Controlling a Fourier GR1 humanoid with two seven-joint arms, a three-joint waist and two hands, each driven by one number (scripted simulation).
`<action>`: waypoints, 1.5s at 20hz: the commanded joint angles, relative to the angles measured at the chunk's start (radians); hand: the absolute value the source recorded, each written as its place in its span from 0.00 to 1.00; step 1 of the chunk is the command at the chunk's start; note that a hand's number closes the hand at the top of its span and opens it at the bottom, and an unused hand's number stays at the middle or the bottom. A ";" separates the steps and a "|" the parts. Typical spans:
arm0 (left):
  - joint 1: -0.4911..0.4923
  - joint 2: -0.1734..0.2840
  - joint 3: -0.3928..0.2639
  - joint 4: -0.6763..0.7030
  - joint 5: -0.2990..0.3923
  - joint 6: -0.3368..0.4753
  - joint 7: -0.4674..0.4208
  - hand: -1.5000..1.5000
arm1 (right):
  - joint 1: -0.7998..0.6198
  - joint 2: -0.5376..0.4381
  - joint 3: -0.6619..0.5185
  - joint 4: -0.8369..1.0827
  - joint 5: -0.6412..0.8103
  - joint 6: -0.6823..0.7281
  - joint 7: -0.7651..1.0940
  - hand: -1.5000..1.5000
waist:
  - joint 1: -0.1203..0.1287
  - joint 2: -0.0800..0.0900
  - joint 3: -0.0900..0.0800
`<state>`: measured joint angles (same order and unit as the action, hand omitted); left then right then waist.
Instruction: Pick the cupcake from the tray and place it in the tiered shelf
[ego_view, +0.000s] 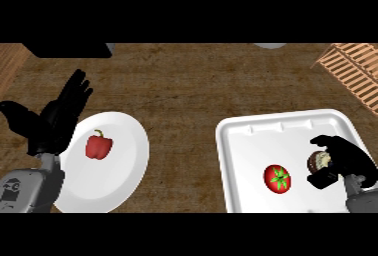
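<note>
The small cupcake with pale frosting (320, 160) sits on the white tray (251, 145), at its right side. It is probably light and squishy on top, so hold its sides. The black right hand (341, 161) curls its fingers around it. A red tomato (277, 178) lies nearby. The wooden tiered shelf (354, 70) is far up. The left hand (59, 117) rests open by a white plate (125, 150) with a red pepper (98, 145).

A brown wood-grain counter (199, 85) fills the view, dark block (66, 49) at its far-left edge.
</note>
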<state>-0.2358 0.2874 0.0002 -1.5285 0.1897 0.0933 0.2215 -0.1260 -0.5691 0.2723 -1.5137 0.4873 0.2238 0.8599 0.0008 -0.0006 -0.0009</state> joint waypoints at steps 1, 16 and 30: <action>-0.028 -0.020 0.016 0.020 -0.030 -0.001 0.020 0.50 | 0.020 0.023 -0.038 0.026 0.029 0.056 -0.067 1.00 | -0.002 0.000 0.001; 0.003 0.001 0.045 0.051 -0.020 -0.047 -0.034 0.50 | 0.136 0.060 0.425 -0.311 0.332 -0.065 -0.443 1.00 | -0.012 -0.006 0.001; -0.004 -0.007 0.069 0.048 -0.015 -0.044 -0.019 0.50 | 0.259 0.138 0.145 -0.935 0.145 -0.209 -0.331 1.00 | -0.023 -0.004 0.000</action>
<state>-0.2335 0.2721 0.0552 -1.4915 0.1685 0.0576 0.2046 0.1249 -0.4504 0.5015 -2.2913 0.6658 0.0414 0.4789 -0.0259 -0.0060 -0.0003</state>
